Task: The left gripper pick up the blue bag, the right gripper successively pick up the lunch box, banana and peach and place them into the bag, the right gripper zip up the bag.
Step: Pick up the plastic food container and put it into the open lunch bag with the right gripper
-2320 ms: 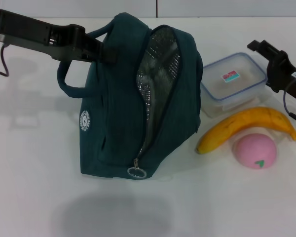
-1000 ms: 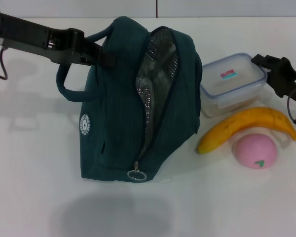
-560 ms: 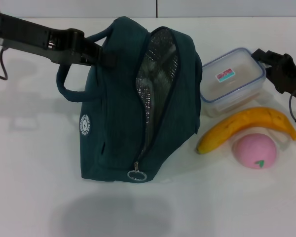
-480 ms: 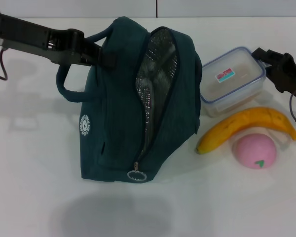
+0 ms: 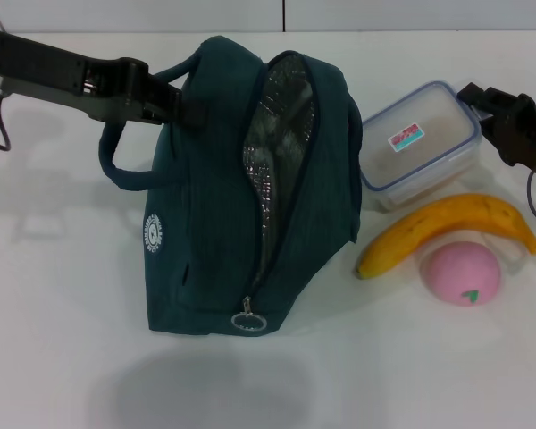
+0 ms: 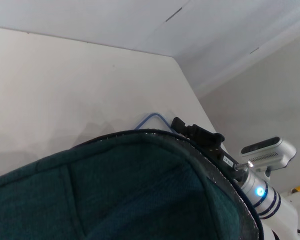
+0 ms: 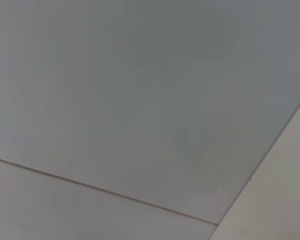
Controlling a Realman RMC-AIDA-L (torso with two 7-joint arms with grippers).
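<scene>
From 9 o'clock in the head view, the left gripper (image 5: 183, 103) reaches in on its black arm and is clamped on the side fabric of the blue bag (image 5: 214, 206), fingers closed on the cloth near the bag's top at about 11 o'clock. The bag stands upright on the white table (image 5: 62, 340), its zip undone so the silver foil lining (image 5: 281, 134) shows through the gap, with the ring zip pull (image 5: 245, 320) hanging low at 6 o'clock and the round white logo (image 5: 154, 232) on its side; a handle loops out toward 9 o'clock. In the left wrist view the teal fabric of the bag (image 6: 115, 190) fills the lower part, and the other arm shows beyond it. Just beside the bag, at about 2 o'clock, the lunch box (image 5: 420, 143) is tilted with its far end raised, and the right gripper (image 5: 482, 112) meets that raised end at 3 o'clock; its fingers are nearly closed, gripping it. Below the box, the banana (image 5: 447, 228) lies on the table, and the peach (image 5: 464, 273) sits touching it at 4 o'clock
</scene>
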